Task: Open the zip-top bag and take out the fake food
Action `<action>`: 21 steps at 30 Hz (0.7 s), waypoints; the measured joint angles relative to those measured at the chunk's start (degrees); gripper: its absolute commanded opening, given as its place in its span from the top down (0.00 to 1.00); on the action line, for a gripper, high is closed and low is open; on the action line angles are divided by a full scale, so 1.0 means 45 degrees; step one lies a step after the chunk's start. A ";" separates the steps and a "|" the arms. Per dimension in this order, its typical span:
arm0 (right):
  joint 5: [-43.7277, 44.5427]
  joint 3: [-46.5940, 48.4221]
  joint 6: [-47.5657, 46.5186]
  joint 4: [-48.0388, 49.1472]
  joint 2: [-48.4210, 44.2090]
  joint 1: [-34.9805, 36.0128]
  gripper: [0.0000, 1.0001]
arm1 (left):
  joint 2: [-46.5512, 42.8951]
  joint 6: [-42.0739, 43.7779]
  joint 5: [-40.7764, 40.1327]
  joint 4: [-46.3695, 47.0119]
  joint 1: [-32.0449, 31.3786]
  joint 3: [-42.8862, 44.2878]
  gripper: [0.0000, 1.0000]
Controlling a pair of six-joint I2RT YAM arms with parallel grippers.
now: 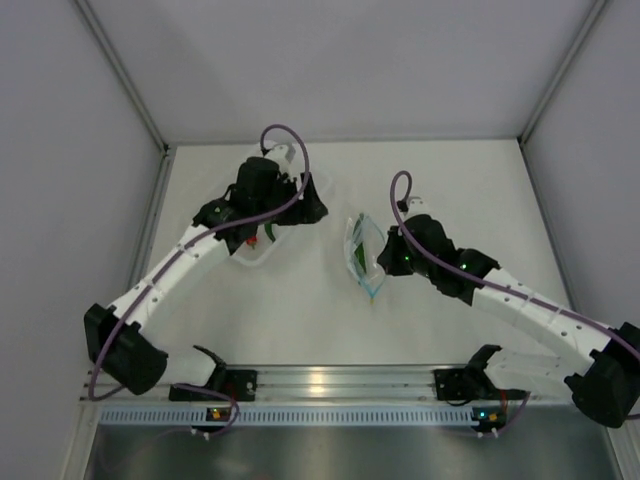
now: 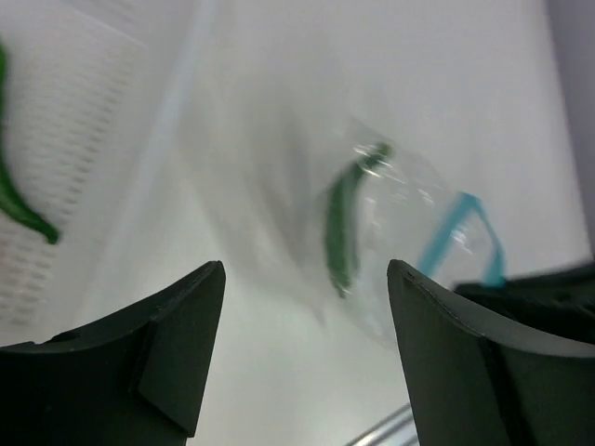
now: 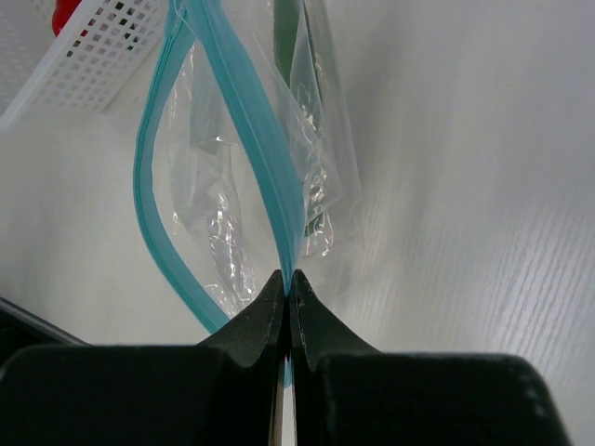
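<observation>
right end effector (image 3: pixel 286 279): pinches zip-top bag (image 3: pixel 316 177) (wrist view only); left end effector (image 2: pixel 305 269): spread

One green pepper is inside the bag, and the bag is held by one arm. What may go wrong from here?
1. The right jaws pinch only the teal strip of the zip-top bag; it may slip out.
2. The green pepper lies behind crinkly film; the open left jaws may grab plastic instead.
</observation>
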 measured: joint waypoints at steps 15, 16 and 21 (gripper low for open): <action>-0.1972 0.0714 0.0627 -0.0146 0.1719 -0.0010 1.00 | -0.2623 -0.1773 -0.0321 0.2822 -0.6562 -0.2380 0.62; -0.2171 0.0719 0.0680 -0.0073 0.1841 -0.0019 1.00 | -0.2531 -0.1821 -0.0568 0.2958 -0.6761 -0.2501 0.66; -0.3084 0.0719 0.0996 0.0296 0.2453 -0.0034 1.00 | -0.1846 -0.2293 -0.2448 0.3235 -0.6883 -0.3293 0.79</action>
